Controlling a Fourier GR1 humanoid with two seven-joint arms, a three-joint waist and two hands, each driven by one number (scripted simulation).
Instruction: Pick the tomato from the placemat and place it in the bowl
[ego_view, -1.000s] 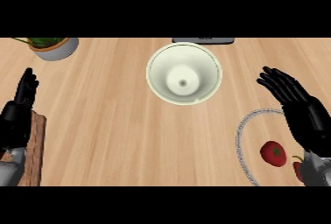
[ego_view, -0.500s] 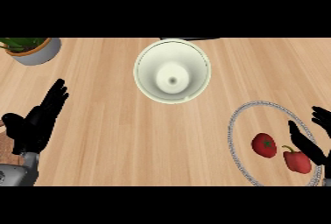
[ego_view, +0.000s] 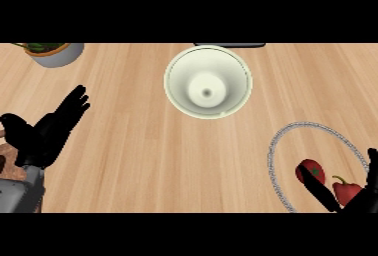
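L hand (ego_view: 46, 131) open, fingers up | R hand (ego_view: 354, 200) open, low-right

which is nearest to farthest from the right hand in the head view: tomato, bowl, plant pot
1. The tomato, on the placemat at the lower right, right beside the right hand.
2. The bowl, up at the top centre of the counter.
3. The plant pot, far off in the top left corner.
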